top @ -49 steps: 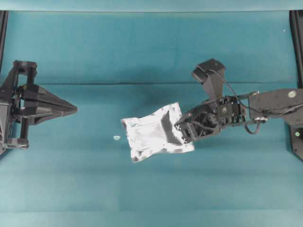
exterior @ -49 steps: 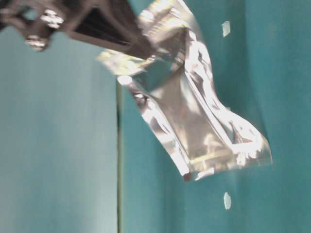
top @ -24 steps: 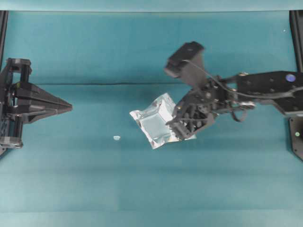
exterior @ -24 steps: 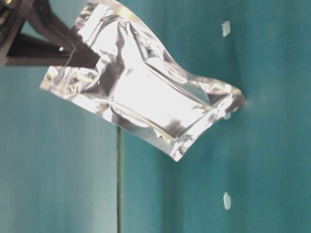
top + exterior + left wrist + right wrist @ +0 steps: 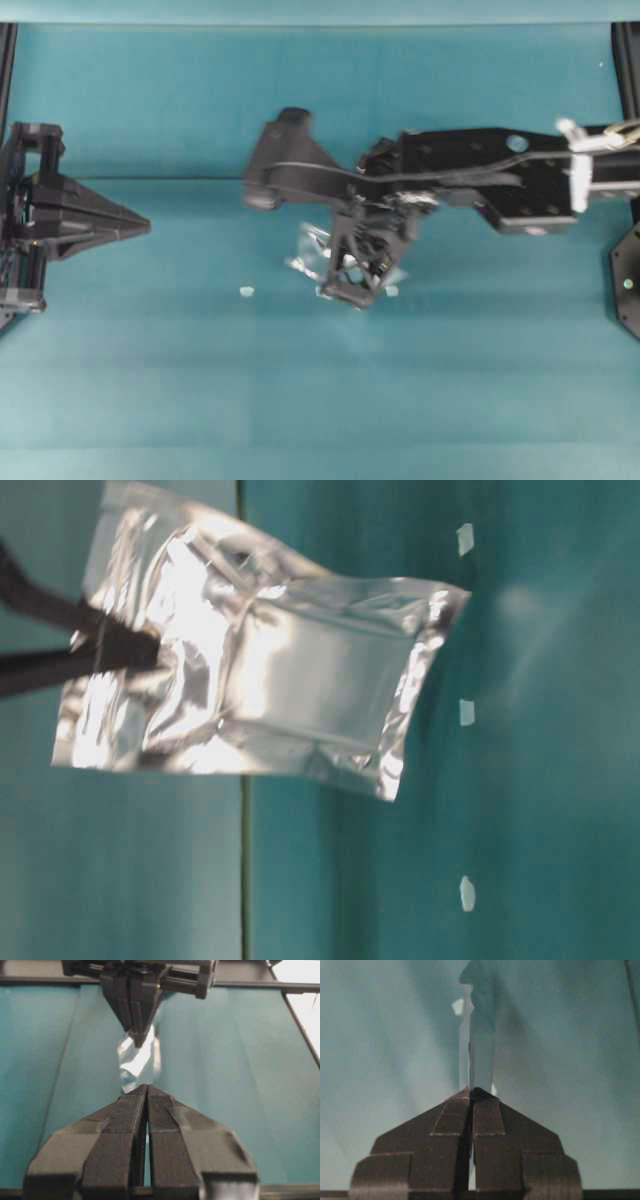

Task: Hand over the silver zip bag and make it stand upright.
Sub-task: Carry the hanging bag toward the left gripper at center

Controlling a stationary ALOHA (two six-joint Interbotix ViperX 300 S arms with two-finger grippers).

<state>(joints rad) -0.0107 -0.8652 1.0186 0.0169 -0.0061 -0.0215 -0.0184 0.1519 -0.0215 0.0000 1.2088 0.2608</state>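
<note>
— Bag [image 5: 270, 670] first: where is the silver zip bag?

— Centre of the overhead frame, hanging below the right gripper [image 5: 352, 283], which is clamped on one edge and points down over the teal worktop [image 5: 320, 400].

— And the left gripper [image 5: 143, 227]?

— Left edge of the overhead frame, its tips pressed together on nothing, well apart from the bag.

— Anything else?

— A tiny pale scrap [image 5: 246, 291] lies on the worktop, left of the bag.

Even, soft light throughout; glare whitens the silver zip bag [image 5: 250, 670], and the right wrist view is hazy.
</note>
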